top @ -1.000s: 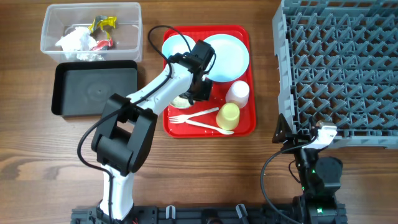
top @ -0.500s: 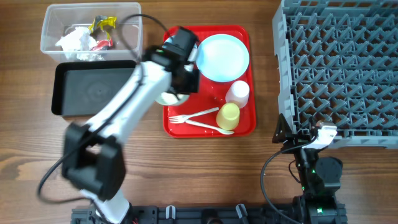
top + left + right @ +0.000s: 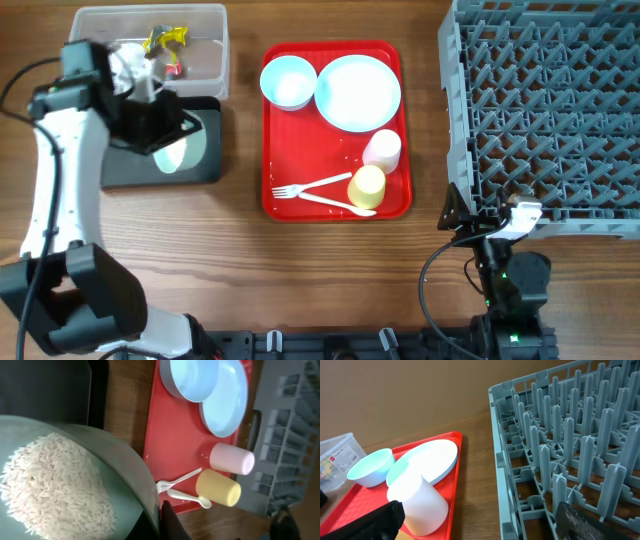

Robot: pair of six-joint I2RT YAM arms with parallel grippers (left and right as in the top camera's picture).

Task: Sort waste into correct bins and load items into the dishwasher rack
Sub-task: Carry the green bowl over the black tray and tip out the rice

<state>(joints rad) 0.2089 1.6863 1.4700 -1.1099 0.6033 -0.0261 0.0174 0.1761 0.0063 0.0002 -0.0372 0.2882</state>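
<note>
My left gripper (image 3: 165,135) is shut on the rim of a light-blue bowl (image 3: 187,147) and holds it tilted above the right part of the black bin (image 3: 125,168). White rice (image 3: 47,492) lies inside that bowl (image 3: 107,467), and one dark finger (image 3: 170,522) presses its rim. The clear bin (image 3: 205,50) holds crumpled tissue (image 3: 128,60) and wrappers (image 3: 165,38). On the red tray (image 3: 335,150) sit a second bowl (image 3: 288,82), the plate (image 3: 358,92), a whitish cup (image 3: 382,150), a yellow cup (image 3: 367,186), and a fork and spoon (image 3: 318,192). My right gripper (image 3: 480,525) is open beside the dishwasher rack (image 3: 545,110).
The rack's near left corner (image 3: 502,485) stands right next to my right gripper, with upright pegs behind it. The tray's right edge (image 3: 457,475) lies a strip of bare wood away from the rack. Cables trail from both arm bases along the front edge.
My left arm has swung left off the red tray, carrying the bowl of rice to above the black bin. The right arm has not moved.
</note>
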